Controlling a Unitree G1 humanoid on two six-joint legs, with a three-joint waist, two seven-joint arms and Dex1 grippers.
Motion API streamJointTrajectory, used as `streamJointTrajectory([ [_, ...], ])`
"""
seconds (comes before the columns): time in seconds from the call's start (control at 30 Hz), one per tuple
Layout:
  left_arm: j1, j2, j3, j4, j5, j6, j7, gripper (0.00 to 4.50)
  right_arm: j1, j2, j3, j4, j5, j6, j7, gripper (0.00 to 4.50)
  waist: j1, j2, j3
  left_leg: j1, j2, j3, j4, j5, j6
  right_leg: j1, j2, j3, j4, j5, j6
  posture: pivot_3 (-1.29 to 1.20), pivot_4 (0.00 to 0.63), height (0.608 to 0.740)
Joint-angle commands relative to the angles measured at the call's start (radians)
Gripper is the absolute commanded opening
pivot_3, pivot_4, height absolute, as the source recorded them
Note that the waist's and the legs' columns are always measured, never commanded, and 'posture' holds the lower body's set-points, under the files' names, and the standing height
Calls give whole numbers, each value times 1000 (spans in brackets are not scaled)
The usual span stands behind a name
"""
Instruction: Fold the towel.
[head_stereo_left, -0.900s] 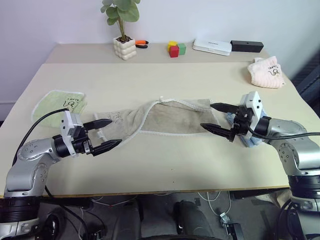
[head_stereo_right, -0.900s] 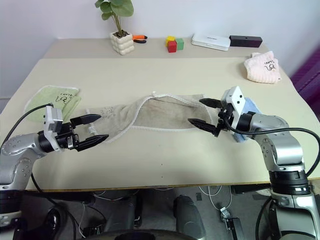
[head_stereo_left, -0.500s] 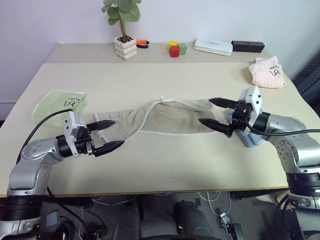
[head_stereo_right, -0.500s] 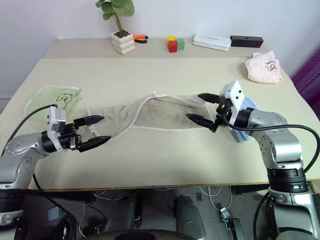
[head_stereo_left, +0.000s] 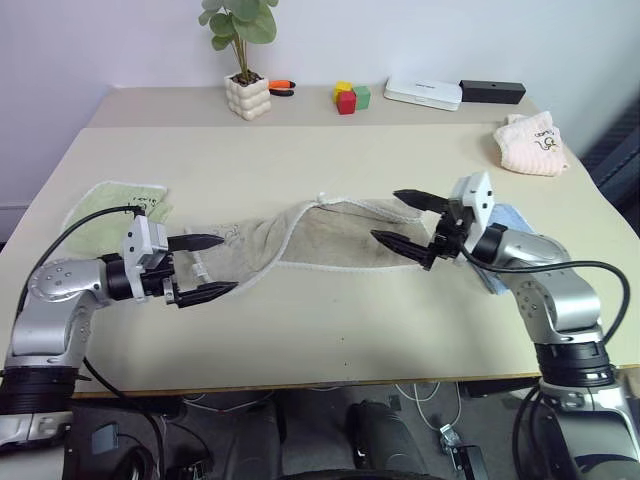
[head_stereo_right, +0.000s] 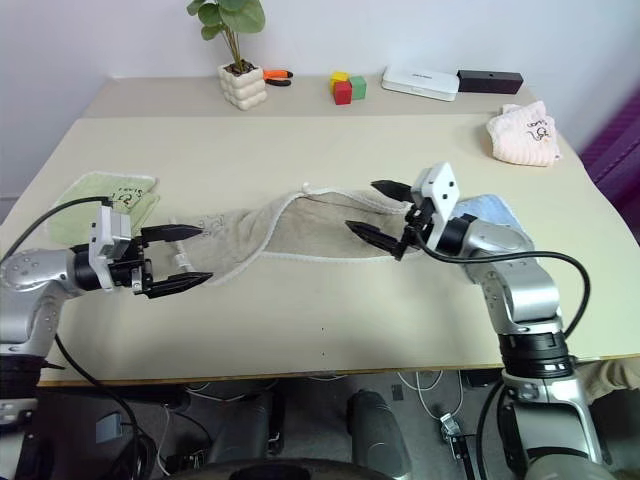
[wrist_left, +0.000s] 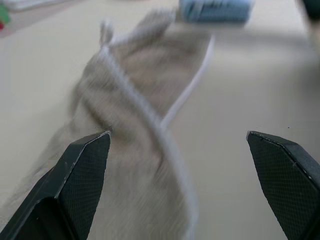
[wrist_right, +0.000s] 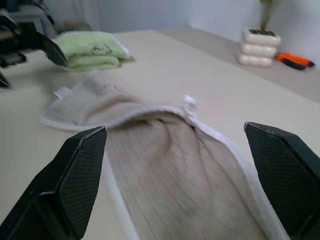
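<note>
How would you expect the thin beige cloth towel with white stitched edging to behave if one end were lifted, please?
The thin beige towel with white edging already lies twisted and rumpled on the table, so it would probably droop and sag. It looks thin, so likely light. Lifted by one end, it may drag and bunch further.

A light green towel (head_stereo_left: 120, 200) lies folded near the left edge of the table (head_stereo_left: 330, 150). At the right, a light blue towel (head_stereo_left: 505, 222) lies flat, and farther back a pink cloth (head_stereo_left: 533, 145) sits bunched near the right edge. Along the far side stand a potted plant (head_stereo_left: 243, 60) in a white pot, an orange-handled tool (head_stereo_left: 281, 87) just beside it, coloured blocks (head_stereo_left: 350, 97), a white box (head_stereo_left: 425, 94) and a black bar (head_stereo_left: 492, 92).
</note>
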Motion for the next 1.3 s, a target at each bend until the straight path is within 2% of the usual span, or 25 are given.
streamJointTrajectory([
  [0.03,-19,-4,-59,46,68,-35,3,4468,-30,34,-1,-8,-11,-49,-30,4500,3,0,0,0,0,0,0,0,0,0,0,0,0,0,0,0,150,740],
  [0.23,-81,-36,-139,113,108,-28,-14,4468,-20,94,10,-47,-12,-69,-80,4500,2,0,0,-1,0,0,1,0,0,0,0,0,0,1,2,0,150,740],
  [0.43,-189,-63,-203,268,209,-148,-4,4468,41,138,33,-133,-14,-64,-143,4500,2,0,0,-1,0,0,0,0,0,-1,0,0,1,2,3,0,150,740],
  [0.57,-254,-87,-232,340,235,-164,-11,4468,58,140,29,-157,-15,-62,-165,4500,4,0,0,-1,0,0,1,0,0,0,0,0,1,2,3,0,150,740],
  [0.67,-262,-89,-258,337,245,-158,-40,3692,54,137,24,-160,-16,-62,-175,4500,2,0,0,-1,0,0,1,0,0,0,0,0,1,2,3,0,150,740],
  [0.83,-265,-90,-246,308,222,-127,-44,1401,52,125,15,-149,-17,-70,-172,4500,3,0,0,0,0,0,1,0,0,0,0,0,2,2,3,0,150,740],
  [0.87,-262,-86,-240,296,211,-114,-49,816,51,124,16,-143,-18,-72,-169,4500,3,0,0,-1,0,0,1,0,0,0,0,0,2,2,3,0,150,740],
  [0.93,-250,-76,-228,265,193,-94,-55,52,47,125,18,-129,-21,-78,-164,4500,2,0,0,-1,0,0,1,0,0,0,0,0,2,2,3,0,150,740],
  [1.13,-206,-19,-167,183,145,-97,-67,52,5,135,32,-67,-44,-111,-156,4500,-1,0,0,-1,0,0,1,0,0,-1,1,0,2,2,3,0,150,740],
  [1.3,-193,34,-96,172,102,-123,-86,52,-78,136,33,86,-109,-122,-195,4500,-1,0,0,-1,0,0,1,0,0,-1,1,0,2,2,3,0,150,740],
])
